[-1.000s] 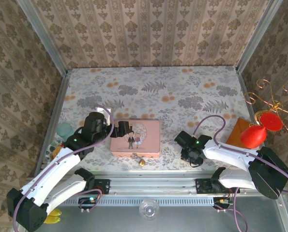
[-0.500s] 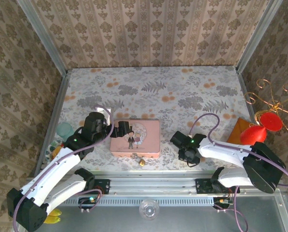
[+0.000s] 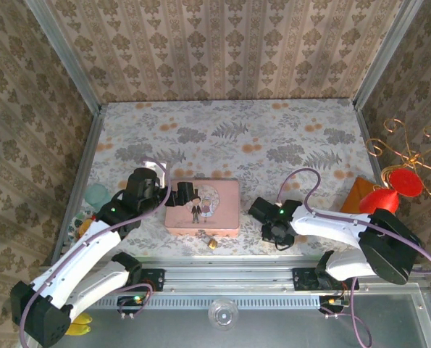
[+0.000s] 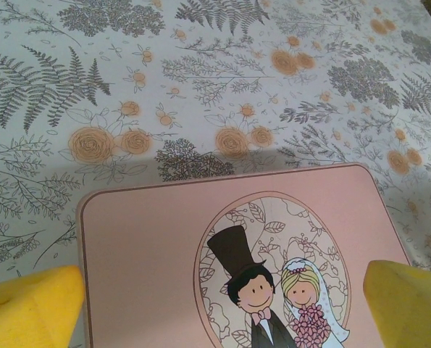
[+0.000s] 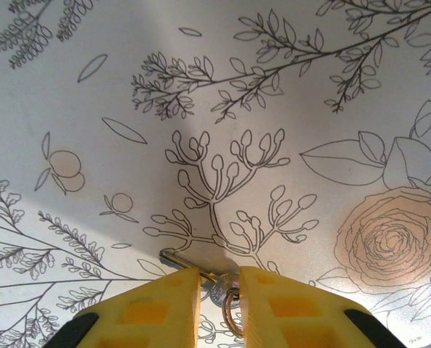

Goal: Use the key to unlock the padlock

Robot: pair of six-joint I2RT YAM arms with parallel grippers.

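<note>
Padlock point(image 3: 212, 243): small and brass-coloured, lying on the floral cloth point(image 3: 273, 145) just off the near edge of the pink picture tin point(image 3: 203, 207), towards that edge's middle; whether it touches the tin cannot be told. Key point(image 5: 219, 291): a slim silvery item down at the cloth, to the right of the tin and well apart from the padlock. Its head sits between the yellow fingers of the right gripper point(image 5: 220, 281), its shank pokes out leftward, and a small ring hangs off it. That gripper's jaws are drawn in narrow and stand slightly open around the key's head, not gripping it. Left gripper point(image 4: 221, 290): poised over the tin's left end, jaws spread to full width, holding nothing, with the tin's bride-and-groom picture between them.
</note>
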